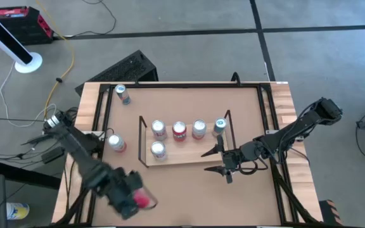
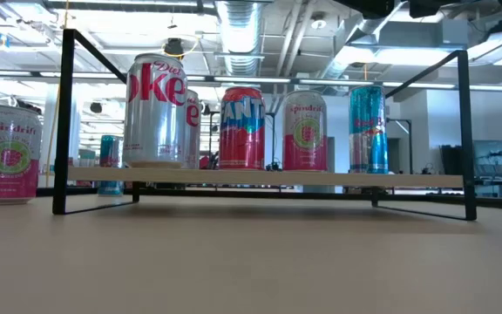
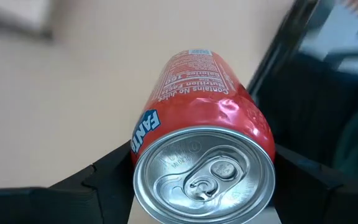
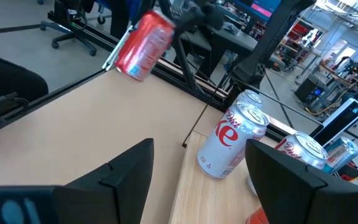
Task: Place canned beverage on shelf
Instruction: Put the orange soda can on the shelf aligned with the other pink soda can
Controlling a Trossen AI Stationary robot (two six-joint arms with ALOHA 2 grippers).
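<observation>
Our left end effector (image 1: 134, 201) grips a red can (image 3: 207, 152) tight. We should carry it level to the shelf (image 1: 185, 154). Our right end effector (image 1: 220, 161) waits open beside the shelf.

Two dark, slender jointed arms with angular matte-black claw fingers (image 4: 129, 171).

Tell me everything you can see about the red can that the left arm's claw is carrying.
The red can is a shiny metal Fanta can: red body with a blue-and-white logo and small white print, plus a silver top whose pull tab looks unopened. The left claw is shut on it, the dark fingers pressing opposite sides just below the top. The right wrist view shows it tilted and lifted clear of the table. It hangs near the table's front-left corner, away from the shelf.
</observation>
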